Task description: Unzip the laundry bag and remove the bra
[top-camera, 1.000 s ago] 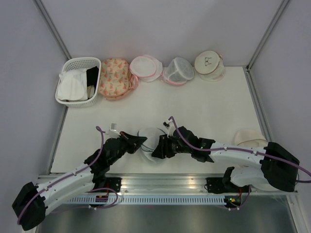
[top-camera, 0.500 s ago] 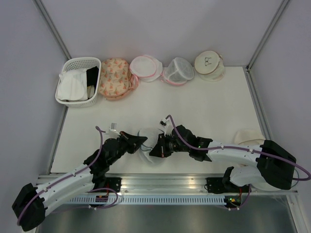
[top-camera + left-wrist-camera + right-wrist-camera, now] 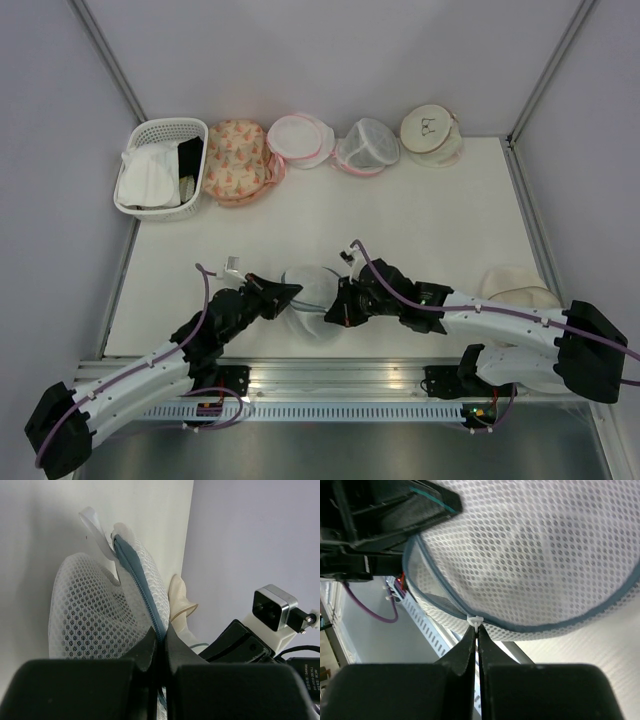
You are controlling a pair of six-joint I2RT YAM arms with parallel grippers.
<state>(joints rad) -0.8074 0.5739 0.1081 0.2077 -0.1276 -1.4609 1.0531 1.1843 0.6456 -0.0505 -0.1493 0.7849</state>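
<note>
The laundry bag (image 3: 312,290), white mesh with a grey-blue zipper rim, lies on the table between my two grippers. In the left wrist view the left gripper (image 3: 161,632) is shut on the bag's zipper rim (image 3: 136,575), pinching the mesh edge. My right gripper (image 3: 477,631) is shut on the small white zipper pull (image 3: 476,621) at the rim of the laundry bag (image 3: 540,550). From above, the left gripper (image 3: 291,292) holds the bag's left side and the right gripper (image 3: 336,308) its right side. The bra is hidden.
Along the back stand a white basket (image 3: 165,124) with cloths, a floral pink bag (image 3: 235,160), two pink-trimmed mesh bags (image 3: 300,140) (image 3: 367,148) and a round cream bag (image 3: 431,134). A cream cloth (image 3: 515,281) lies by the right arm.
My right gripper has gone from partly open to shut on the zipper pull, and has drawn a little to the right. The left gripper kept its hold.
</note>
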